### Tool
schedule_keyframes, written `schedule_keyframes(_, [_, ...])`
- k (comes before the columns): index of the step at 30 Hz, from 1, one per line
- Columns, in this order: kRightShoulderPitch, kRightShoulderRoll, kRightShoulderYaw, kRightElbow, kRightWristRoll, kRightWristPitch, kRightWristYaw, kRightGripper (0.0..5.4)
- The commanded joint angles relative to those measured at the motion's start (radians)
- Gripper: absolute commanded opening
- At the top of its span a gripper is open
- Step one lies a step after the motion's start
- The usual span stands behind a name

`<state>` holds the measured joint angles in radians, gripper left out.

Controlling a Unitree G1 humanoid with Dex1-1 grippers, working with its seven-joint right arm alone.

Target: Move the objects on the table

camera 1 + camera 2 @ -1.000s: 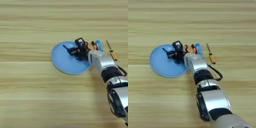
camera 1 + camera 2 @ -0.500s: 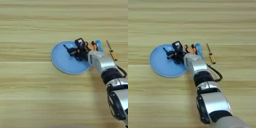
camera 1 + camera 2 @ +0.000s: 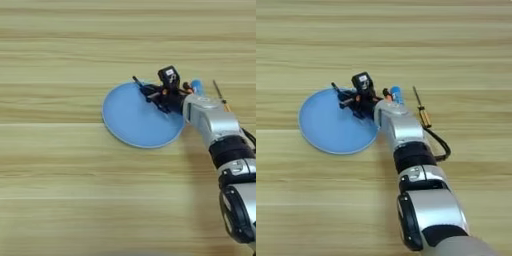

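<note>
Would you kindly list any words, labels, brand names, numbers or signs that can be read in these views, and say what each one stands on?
None can be read.
The gripper carries a small pale patch on its black top block, too blurred to tell if it is print.
The plate, screwdriver, blue cylinder and table show no markings.

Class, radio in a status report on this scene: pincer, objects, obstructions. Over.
Right pincer over the round light-blue plate's far right rim, thin black stick at its fingers. Amber-handled screwdriver and blue cylinder lie right of the plate. Path ahead unobstructed.
</note>
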<state>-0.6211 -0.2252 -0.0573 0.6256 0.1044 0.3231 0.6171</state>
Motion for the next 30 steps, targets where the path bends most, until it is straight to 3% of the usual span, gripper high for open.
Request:
schedule_keyframes(1, [-0.107,-0.070,-0.051,-0.057,0.022,-0.020,-0.031,0.27])
schedule_keyframes(14, [-0.161,-0.226,-0.148,0.035,0.027,-0.072,-0.073,0.27])
schedule_keyframes(30, [-0.198,-0.331,-0.159,0.208,-0.013,-0.150,-0.135,0.27])
